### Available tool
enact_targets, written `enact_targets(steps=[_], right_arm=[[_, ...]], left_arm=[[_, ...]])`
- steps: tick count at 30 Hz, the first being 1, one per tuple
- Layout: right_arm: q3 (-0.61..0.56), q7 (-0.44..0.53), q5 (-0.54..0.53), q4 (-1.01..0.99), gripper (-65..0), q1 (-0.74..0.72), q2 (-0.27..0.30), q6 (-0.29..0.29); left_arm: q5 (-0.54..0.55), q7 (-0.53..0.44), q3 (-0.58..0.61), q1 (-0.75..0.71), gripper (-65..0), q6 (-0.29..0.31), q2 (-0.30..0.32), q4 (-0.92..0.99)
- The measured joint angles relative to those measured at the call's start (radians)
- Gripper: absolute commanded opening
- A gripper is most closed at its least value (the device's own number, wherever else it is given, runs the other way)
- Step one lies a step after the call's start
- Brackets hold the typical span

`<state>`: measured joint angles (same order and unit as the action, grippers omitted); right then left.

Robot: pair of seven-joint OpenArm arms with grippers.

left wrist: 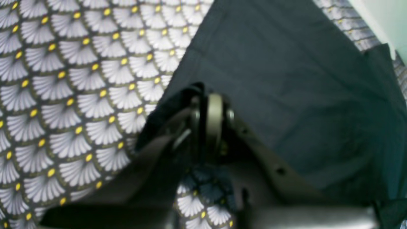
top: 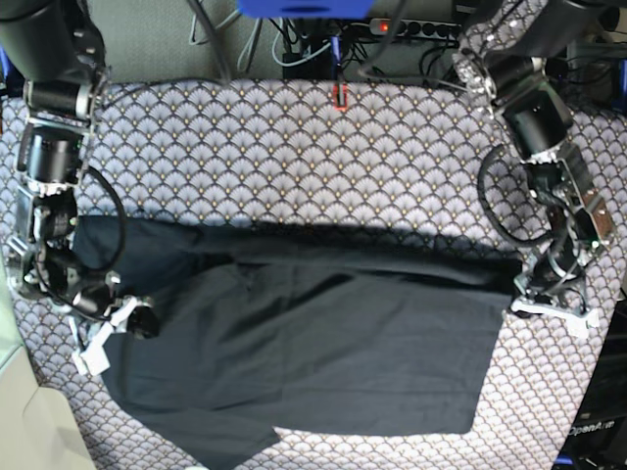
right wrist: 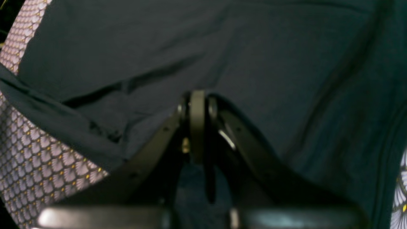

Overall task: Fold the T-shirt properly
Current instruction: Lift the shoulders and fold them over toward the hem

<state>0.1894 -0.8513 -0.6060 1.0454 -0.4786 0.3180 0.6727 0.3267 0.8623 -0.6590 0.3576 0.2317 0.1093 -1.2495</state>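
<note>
The dark T-shirt lies spread across the middle of the table, with a long fold ridge running along its far side. My left gripper sits at the shirt's right edge. In the left wrist view the left gripper is shut, with a dark T-shirt edge pinched up between its tips. My right gripper is at the shirt's left edge. Seen from the right wrist, the right gripper is shut, and the T-shirt cloth is gathered at its tips and fills most of that view.
A scallop-patterned tablecloth covers the table. Cables and a power strip run behind the far edge, and a small red object sits at the back middle. The table's near-left corner drops to a pale floor.
</note>
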Motion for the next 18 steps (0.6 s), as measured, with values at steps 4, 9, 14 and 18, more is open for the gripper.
enact_targets(steps=[4, 9, 14, 18], right_arm=[[-0.014, 0.037, 0.005, -0.009, -65.0, -0.008, 0.001, 0.000], [-0.047, 0.059, 0.008, -0.010, -65.0, -0.009, -0.005, 0.000], [-0.037, 0.071, 0.008, -0.010, -65.0, -0.011, 0.003, -0.001], [-0.037, 0.105, 0.003, -0.022, -65.0, -0.012, 0.005, -0.014]], left_arm=[[0.000, 0.008, -0.002, 0.001, -65.0, 0.005, -0.006, -0.046], [0.004, 0.010, 0.000, 0.048, -65.0, 0.008, -0.005, -0.056], [0.106, 0.017, 0.000, 0.013, -65.0, 0.007, 0.023, -0.107], [0.128, -0.004, -0.004, 0.021, -65.0, 0.000, 0.060, -0.051]])
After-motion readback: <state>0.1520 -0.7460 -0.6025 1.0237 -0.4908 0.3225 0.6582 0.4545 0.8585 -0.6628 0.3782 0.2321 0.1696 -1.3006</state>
